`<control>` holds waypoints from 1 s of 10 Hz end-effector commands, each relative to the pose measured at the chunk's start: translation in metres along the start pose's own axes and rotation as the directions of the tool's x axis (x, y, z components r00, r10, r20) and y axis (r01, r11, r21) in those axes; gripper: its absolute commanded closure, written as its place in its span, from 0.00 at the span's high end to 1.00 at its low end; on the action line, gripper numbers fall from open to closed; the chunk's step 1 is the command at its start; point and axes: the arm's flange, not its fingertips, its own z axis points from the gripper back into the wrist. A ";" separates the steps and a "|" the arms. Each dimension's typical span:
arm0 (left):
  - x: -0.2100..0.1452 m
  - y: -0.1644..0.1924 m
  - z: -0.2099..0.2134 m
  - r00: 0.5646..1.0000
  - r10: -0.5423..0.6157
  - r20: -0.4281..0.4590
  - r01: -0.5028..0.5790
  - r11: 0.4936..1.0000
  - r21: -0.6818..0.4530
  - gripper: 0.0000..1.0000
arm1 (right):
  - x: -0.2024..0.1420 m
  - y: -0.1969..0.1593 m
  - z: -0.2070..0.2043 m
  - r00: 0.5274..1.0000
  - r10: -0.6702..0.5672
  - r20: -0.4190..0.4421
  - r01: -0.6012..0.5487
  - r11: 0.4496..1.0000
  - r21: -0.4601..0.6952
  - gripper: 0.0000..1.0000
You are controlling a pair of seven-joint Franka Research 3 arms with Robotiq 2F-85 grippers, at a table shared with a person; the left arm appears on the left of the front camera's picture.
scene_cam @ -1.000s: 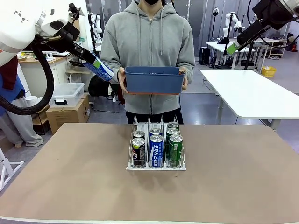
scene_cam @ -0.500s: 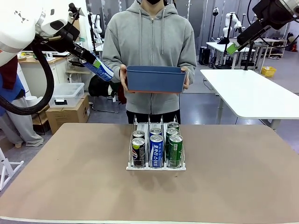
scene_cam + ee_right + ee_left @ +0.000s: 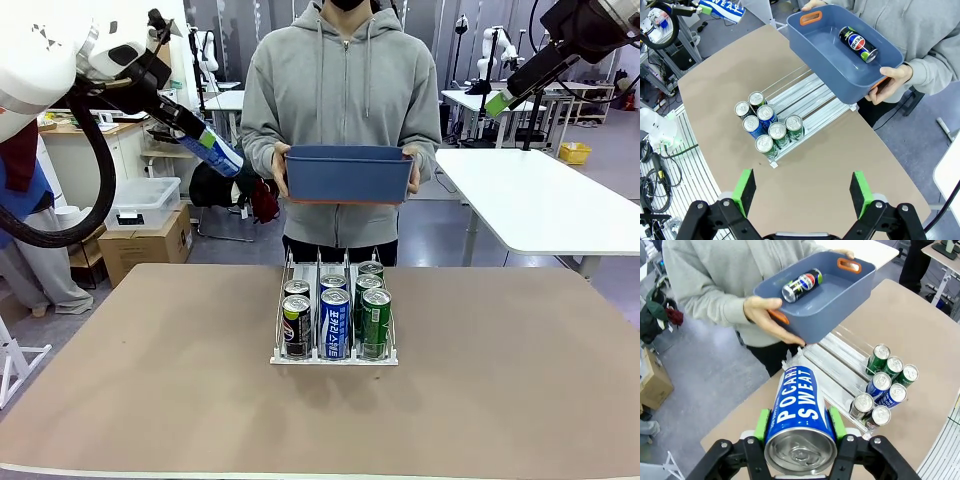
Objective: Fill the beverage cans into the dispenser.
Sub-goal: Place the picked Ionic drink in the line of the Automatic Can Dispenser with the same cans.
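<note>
Beverage can (image 3: 797,410) (blue-and-white) pinched in left claw (image 3: 800,424); right claw (image 3: 801,185) spread, well apart from the dispenser (image 3: 815,102)

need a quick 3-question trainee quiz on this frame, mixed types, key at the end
1. Multiple choice: what does the left gripper hold? A) a green can B) a blue-and-white can C) nothing
2. True or false: the blue bin is empty.
3. Count: how many green cans stand in the dispenser?
Key: 1 B. 2 False, one black can lies in it. 3 Three, all in one lane.
</note>
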 end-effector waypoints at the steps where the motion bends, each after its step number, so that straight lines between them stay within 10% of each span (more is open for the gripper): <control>1: 0.000 -0.014 -0.004 0.981 0.116 -0.154 -0.103 0.991 0.084 0.57 | 0.000 0.000 0.000 1.000 0.000 0.004 0.000 1.000 0.009 1.00; 10: -0.018 -0.140 0.022 0.910 0.150 -0.387 -0.198 0.976 -0.088 0.57 | 0.000 0.000 0.000 1.000 0.000 0.004 0.000 1.000 0.009 1.00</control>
